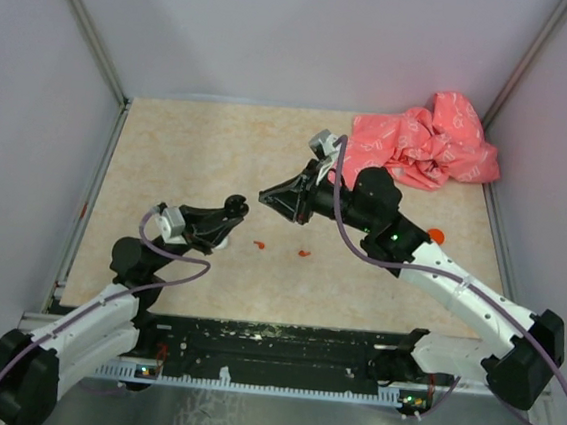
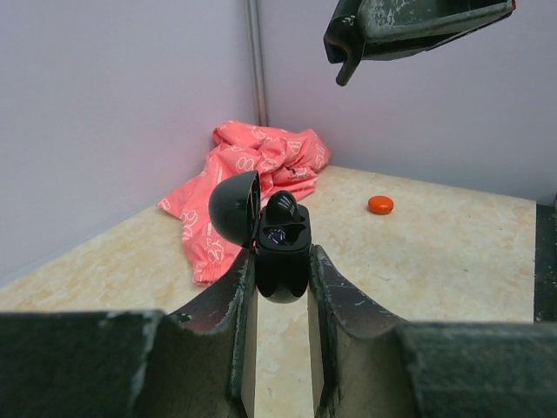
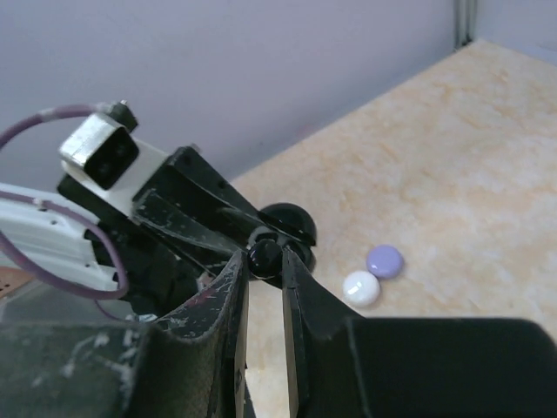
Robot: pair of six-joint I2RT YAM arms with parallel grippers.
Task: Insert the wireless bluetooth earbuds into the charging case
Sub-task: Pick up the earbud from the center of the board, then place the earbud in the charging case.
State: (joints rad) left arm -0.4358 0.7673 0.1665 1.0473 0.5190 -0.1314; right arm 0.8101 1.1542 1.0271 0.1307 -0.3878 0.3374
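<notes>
My left gripper (image 2: 282, 270) is shut on the black charging case (image 2: 283, 252) and holds it upright above the table, its round lid (image 2: 233, 207) open to the left. A black earbud (image 2: 280, 207) sits in the case; the slot beside it shows purple glints. My right gripper (image 3: 265, 261) is shut on a small black earbud (image 3: 265, 255). It hovers just above and apart from the case (image 3: 291, 228). In the top view the left gripper (image 1: 231, 211) and the right gripper (image 1: 265, 197) are close but still apart near the table's middle.
A crumpled pink cloth (image 1: 431, 141) lies at the back right corner. An orange disc (image 1: 436, 234) lies near the right arm. Small red bits (image 1: 258, 243) lie on the table under the grippers. A white disc (image 3: 361, 287) and a purple disc (image 3: 384, 260) lie side by side.
</notes>
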